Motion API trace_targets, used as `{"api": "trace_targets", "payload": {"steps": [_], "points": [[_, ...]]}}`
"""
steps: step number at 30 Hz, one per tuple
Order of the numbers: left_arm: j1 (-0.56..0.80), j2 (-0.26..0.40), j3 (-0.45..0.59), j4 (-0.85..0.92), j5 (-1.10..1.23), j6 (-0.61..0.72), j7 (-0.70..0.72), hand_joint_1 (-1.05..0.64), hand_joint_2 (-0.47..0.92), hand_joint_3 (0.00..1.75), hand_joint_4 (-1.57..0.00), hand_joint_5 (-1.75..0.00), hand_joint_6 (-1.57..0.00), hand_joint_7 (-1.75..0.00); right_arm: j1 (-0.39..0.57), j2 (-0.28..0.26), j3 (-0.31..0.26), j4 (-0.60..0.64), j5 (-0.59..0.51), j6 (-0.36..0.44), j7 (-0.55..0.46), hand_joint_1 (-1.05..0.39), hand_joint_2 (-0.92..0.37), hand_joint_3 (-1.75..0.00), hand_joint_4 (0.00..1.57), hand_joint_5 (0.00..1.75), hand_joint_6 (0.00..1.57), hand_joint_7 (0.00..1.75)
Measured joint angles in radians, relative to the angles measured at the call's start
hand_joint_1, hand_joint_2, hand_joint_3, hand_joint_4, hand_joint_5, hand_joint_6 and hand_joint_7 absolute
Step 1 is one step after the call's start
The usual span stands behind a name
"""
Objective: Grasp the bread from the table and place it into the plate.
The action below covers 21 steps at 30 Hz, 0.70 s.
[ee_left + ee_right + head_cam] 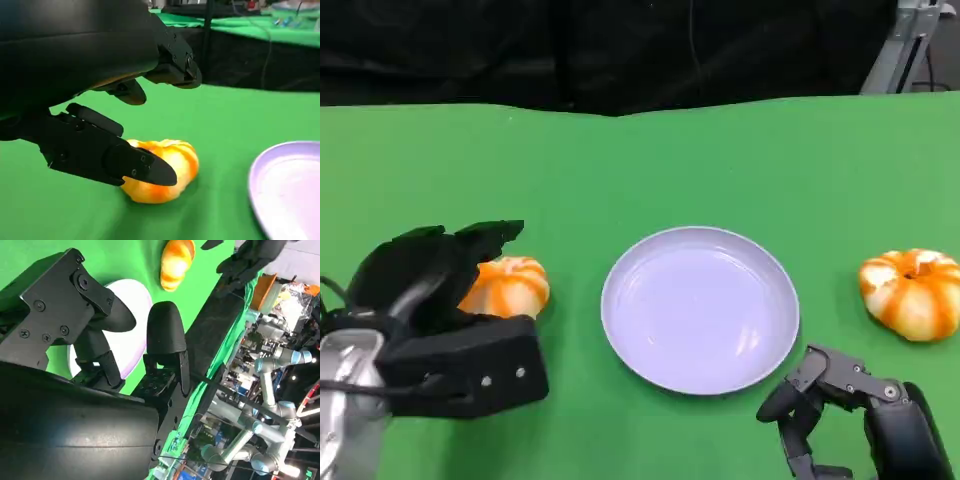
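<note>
In the head view, a lavender plate point(700, 308) is seen at the middle of the green table point(620, 170). To the left of the plate, well apart from it, an orange-and-white pumpkin-shaped bread point(510, 287) lies on the cloth. The left hand point(445, 310) is placed over that bread, with fingers spread above its far side and the thumb part set low on its near side; no firm clasp can be made out. A second pumpkin-shaped bread point(913, 293) is seen to the right of the plate, apart from it. The right hand point(840, 410) is held near the plate's near right rim, its fingers curled inward with nothing in them.

In the left wrist view, the bread point(167, 167) is shown resting on the table beside the plate point(287, 190). The left hand point(100, 95) is spread around it: the upper fingers point(172, 62) stand clear above it, while the lower part lies just before it.

In the right wrist view, the right hand point(125, 347) is shown with bent fingers beside the plate point(132, 340); nothing is held.
</note>
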Motion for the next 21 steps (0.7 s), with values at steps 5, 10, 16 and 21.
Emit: {"api": "trace_targets", "payload": {"steps": [5, 10, 16, 21], "points": [[-0.08, -0.003, -0.055, 0.115, 0.035, 0.029, 0.002, -0.58, 0.91, 0.01, -0.27, -0.33, -0.34, 0.0, 0.005, 0.0, 0.0, -0.001, -0.002, 0.001, -0.001, -0.03, -0.32, -1.31, 0.84, 1.62, 0.83, 1.32], [-0.158, -0.033, -0.141, 0.262, 0.077, 0.108, -0.027, -0.59, 0.92, 0.0, -0.31, -0.23, -0.33, 0.0, 0.007, 0.001, 0.003, -0.004, -0.004, 0.001, -0.002, -0.02, -0.32, -1.31, 0.83, 1.62, 0.82, 1.32], [-0.232, -0.056, -0.217, 0.378, 0.087, 0.136, -0.051, -0.6, 0.91, 0.0, -0.35, -0.17, -0.34, 0.0, 0.012, 0.001, 0.005, -0.009, -0.012, 0.006, -0.002, -0.01, -0.32, -1.32, 0.84, 1.65, 0.83, 1.31], [-0.292, -0.075, -0.257, 0.466, 0.088, 0.152, -0.05, -0.53, 0.91, 0.0, -0.4, -0.16, -0.38, -0.02, 0.018, 0.002, 0.006, -0.013, -0.012, 0.009, -0.002, -0.02, -0.33, -1.32, 0.83, 1.66, 0.83, 1.31]]}}
